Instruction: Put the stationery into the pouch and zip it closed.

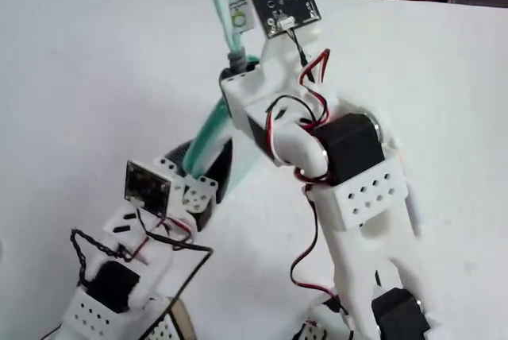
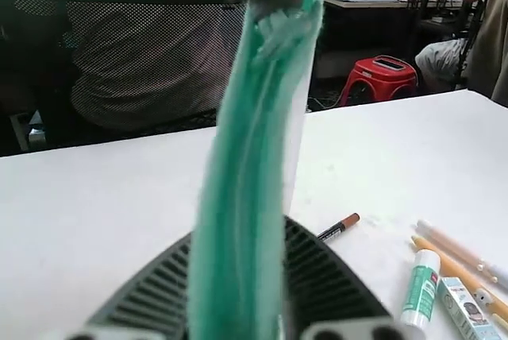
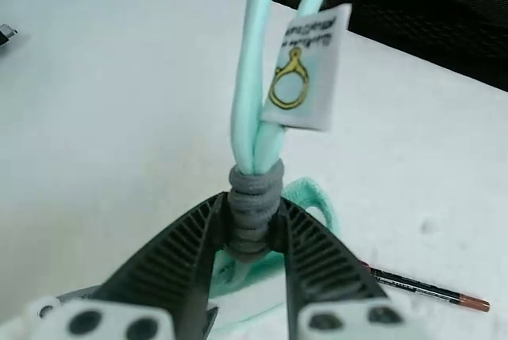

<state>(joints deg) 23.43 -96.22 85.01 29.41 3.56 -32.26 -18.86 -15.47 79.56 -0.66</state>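
Note:
A teal pouch [image 1: 213, 129] hangs stretched between both grippers above the white table [image 1: 95, 78]. My left gripper [image 2: 238, 245] is shut on the pouch's [image 2: 246, 165] lower edge; in the high view it [image 1: 205, 171] sits left of centre. My right gripper [image 3: 252, 209] is shut on the grey wrap [image 3: 254, 189] at the base of the pouch's pale teal cord loop [image 3: 255, 62], which carries a white tag [image 3: 305, 70]. On the table lie a brown pencil [image 2: 340, 227], a green-and-white tube [image 2: 421, 286], orange pencils [image 2: 460, 254] and a small box [image 2: 464, 307].
The right arm's white body [image 1: 357, 189] crosses the table's middle and hides the stationery from above. A black mesh chair [image 2: 119, 46] stands beyond the table's far edge, and a red object [image 2: 381, 78] sits on the floor.

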